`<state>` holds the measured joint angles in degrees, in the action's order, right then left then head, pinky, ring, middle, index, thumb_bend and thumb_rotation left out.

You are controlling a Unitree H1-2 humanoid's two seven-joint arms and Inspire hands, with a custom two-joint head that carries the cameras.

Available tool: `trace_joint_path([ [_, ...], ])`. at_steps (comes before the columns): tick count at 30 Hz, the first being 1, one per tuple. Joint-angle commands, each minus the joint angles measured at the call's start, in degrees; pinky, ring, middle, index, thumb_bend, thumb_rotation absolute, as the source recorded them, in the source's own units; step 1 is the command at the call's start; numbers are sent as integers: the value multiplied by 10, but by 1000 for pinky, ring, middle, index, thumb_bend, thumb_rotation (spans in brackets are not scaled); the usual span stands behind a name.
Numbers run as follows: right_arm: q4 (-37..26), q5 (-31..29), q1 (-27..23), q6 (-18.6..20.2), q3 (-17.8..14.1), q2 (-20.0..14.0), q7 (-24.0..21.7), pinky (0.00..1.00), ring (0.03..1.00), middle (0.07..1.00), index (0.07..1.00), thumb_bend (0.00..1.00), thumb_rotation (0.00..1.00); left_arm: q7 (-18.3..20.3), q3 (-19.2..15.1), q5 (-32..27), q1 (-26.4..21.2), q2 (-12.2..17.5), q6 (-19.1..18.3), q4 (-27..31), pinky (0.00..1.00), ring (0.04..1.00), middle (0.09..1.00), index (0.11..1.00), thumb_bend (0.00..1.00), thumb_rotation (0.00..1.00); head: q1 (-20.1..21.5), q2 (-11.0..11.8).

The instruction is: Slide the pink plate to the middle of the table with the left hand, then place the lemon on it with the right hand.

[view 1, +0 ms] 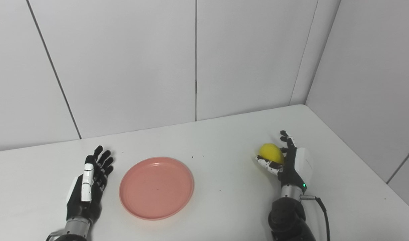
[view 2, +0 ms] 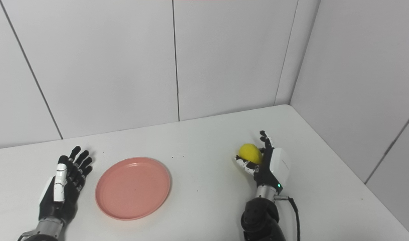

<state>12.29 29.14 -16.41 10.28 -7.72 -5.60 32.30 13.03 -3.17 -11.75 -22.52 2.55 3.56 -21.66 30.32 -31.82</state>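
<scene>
Robot hand [view 1: 288, 160] w/ lemon [view 1: 272, 152], nr edge

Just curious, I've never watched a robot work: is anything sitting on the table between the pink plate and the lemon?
Nothing but a few dark specks. Between the pink plate and the lemon in the right hand is bare white table, in both eye views.

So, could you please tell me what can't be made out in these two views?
- Lemon: its right side, hidden by the right hand in both views, so grip firmness and lift are unclear.
- Left hand: palm side faces away.
- Dark specks on the table: too small to identify.
</scene>
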Motion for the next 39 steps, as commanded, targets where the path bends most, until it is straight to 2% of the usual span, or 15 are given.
trace_joint_path([
  [1,-3,0,-13,-27,4,-3,14,408,524,662,723,513,0,3,2,-1,10,2,5,-5,980,960,959,972,616,1000,0,-1],
  [3,-4,-2,-13,-26,2,-2,17,337,450,589,693,511,0,1,3,2,10,3,4,-3,978,958,958,971,612,1000,0,-1],
  [5,-6,-4,-13,-24,2,-2,17,339,423,542,665,515,0,1,3,2,11,2,3,-2,975,957,958,970,614,1000,-1,-1],
  [6,-7,-4,-12,-23,2,-2,17,361,425,534,656,516,0,2,3,2,11,2,4,-3,978,959,959,971,615,1000,-1,-1],
  [12,-12,-4,-13,-5,0,-1,15,334,406,524,604,517,0,3,4,2,11,2,3,-2,976,959,961,973,610,1000,-3,-3],
  [13,-12,-3,-13,-4,1,-2,15,259,398,515,598,518,0,3,4,2,12,2,3,-1,976,959,962,975,609,1000,-3,-3],
  [15,-12,-4,-12,-1,-1,-1,14,201,389,510,592,518,0,3,4,2,12,2,4,-2,976,960,962,975,610,1000,-5,-4],
  [18,-14,-7,-12,3,-2,1,11,339,406,518,584,519,0,2,4,3,12,1,4,0,976,959,962,974,612,1000,-6,-3],
  [21,-13,-6,-11,3,-2,2,14,380,416,519,563,520,0,1,5,4,12,1,3,1,975,958,961,974,612,1000,-6,-5],
  [23,-13,-6,-11,2,-3,2,15,325,407,519,544,519,0,1,5,4,12,1,3,1,974,957,960,973,618,1000,-6,-5],
  [25,-13,-4,-11,3,-3,3,17,314,405,519,541,519,0,2,5,4,12,1,4,0,974,957,960,973,620,1000,-7,-5],
  [28,-11,0,-10,-1,-2,3,24,207,342,449,538,503,0,1,6,5,13,1,5,1,974,959,962,973,619,1000,-8,-5],
  [30,-12,-3,-10,-9,-3,4,28,194,338,443,536,502,0,0,6,4,14,0,1,4,973,959,962,972,618,1000,-9,-6],
  [32,-14,-7,-10,-16,-5,7,32,245,353,465,541,505,0,0,6,2,14,-1,-3,6,973,959,962,972,612,1000,-11,-7],
  [39,-25,-5,-11,-26,0,13,46,204,337,444,543,503,0,1,8,4,13,-1,1,3,972,961,964,974,608,1000,-14,-7],
])
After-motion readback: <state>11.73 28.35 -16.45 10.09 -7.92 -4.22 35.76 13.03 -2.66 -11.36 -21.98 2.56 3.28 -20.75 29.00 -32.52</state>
